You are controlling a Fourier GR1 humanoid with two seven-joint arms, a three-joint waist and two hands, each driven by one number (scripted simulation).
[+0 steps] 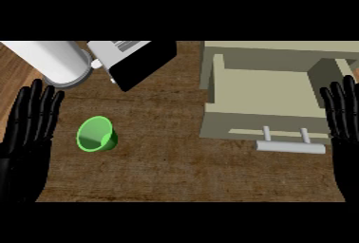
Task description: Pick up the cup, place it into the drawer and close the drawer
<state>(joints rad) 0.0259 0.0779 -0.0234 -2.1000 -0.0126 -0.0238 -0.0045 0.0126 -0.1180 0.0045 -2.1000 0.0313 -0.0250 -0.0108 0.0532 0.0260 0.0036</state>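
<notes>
Green and open at the top, the cup [97, 134] stands upright on the brown counter [175, 166], in the left half of the head view. Nothing touches it. The left hand [29, 123] rests at the view's left edge, just beside the cup and to its left, with a strip of bare counter between them. Its fingers [38, 102] are straight and released, pointing toward the top of the view, and they hold nothing.

The right hand [345, 118] rests at the opposite edge, well apart from the cup. Its fingers are also straight and released, holding nothing, and they overlap the right side of the drawer [263, 95].

That drawer is beige and stands pulled out, across the counter to the right of the cup. Its inside shows as a plain shallow box. A pale bar handle [290, 146] on two short posts juts from its front, toward the lower edge of the view.

Beyond the cup, near the top left, a white cylinder [54, 59] stands upright, with a grey round base. Next to it sits a toaster, angled, with a black side and a white slotted top.
</notes>
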